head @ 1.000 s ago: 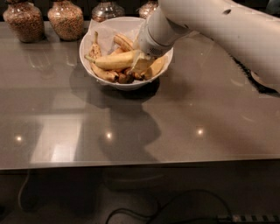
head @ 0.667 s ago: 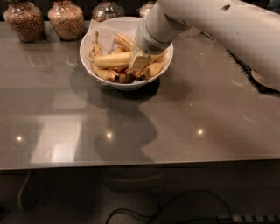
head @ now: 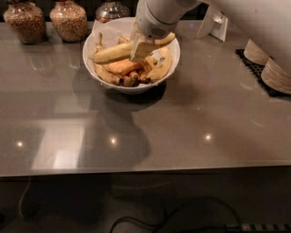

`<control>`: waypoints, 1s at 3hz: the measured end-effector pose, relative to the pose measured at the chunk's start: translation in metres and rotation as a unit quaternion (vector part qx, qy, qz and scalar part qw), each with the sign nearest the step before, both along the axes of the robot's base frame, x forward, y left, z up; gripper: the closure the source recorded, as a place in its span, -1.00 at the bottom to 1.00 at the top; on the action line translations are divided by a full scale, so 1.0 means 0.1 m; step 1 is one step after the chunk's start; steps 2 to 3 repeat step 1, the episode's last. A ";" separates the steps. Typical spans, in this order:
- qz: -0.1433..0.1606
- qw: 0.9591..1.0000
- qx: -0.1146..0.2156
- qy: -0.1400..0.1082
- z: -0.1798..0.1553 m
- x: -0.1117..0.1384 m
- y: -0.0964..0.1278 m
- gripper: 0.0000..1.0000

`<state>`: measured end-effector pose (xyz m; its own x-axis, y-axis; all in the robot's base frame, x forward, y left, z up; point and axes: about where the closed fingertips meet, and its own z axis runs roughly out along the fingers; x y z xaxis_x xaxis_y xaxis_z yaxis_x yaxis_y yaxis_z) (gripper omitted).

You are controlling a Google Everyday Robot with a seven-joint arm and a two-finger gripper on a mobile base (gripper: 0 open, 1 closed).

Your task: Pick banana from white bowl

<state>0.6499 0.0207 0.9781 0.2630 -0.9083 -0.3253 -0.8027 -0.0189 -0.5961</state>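
Over white bowl (head: 132, 88), hand (head: 139, 51) grips banana (head: 111, 53) @ mid.

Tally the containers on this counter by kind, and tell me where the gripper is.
glass jars: 4
white bowl: 1
stacks of small cream bowls: 2
Total: 7
The gripper is over the white bowl, shut on the banana.

smooth gripper (head: 140, 49) round matt banana (head: 111, 53) over glossy bowl (head: 136, 88)
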 end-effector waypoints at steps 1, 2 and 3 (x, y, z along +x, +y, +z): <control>0.018 1.000 0.012 -0.009 0.28 -0.08 -0.07 1.00; 0.018 1.000 0.012 -0.009 0.28 -0.08 -0.07 1.00; 0.018 1.000 0.012 -0.009 0.28 -0.08 -0.07 1.00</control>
